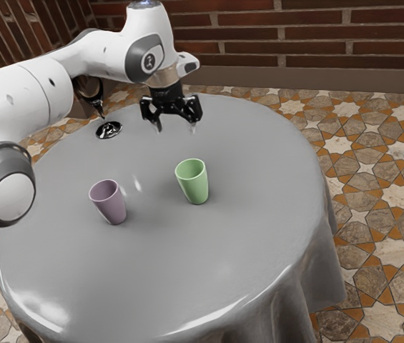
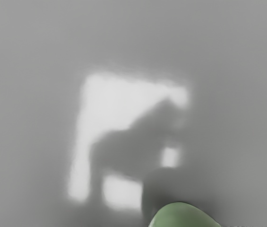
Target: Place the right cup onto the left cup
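No lettering can be read (no numbers or brands, either).

We note two handleless cups, both upright, mouths up, tapering to the base, on the grey table [image 1: 187,279]. Green cup [image 1: 196,187]: toward the exterior view's right; we also see part of its curved edge in the wrist view. Dull purple cup [image 1: 111,207]: toward the exterior view's left, apart from the green.

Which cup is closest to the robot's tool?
The green cup. It stands nearer the tool; the purple cup is farther off, toward the exterior view's left.
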`<action>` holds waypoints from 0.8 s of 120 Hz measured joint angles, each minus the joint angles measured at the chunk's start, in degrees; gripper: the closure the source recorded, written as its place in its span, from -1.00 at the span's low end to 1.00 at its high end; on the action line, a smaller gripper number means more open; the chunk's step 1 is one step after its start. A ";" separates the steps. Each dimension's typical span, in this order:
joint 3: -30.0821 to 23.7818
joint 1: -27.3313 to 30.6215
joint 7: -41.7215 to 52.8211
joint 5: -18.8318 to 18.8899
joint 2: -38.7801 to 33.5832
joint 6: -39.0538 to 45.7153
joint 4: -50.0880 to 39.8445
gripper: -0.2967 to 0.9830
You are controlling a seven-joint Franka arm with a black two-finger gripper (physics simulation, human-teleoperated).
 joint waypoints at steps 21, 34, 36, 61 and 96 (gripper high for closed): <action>-2.04 -2.65 -7.78 -3.96 -5.37 9.66 -12.68 -0.51; -2.66 -3.70 -11.58 -4.92 -4.41 13.06 -12.93 -0.51; -2.67 -3.75 -12.10 -5.00 -4.25 13.44 -12.94 -0.51; -2.33 -3.49 -17.44 -5.43 -3.15 15.91 -13.47 -0.51; -2.21 -3.25 -22.61 -4.00 -0.96 16.77 -13.81 0.12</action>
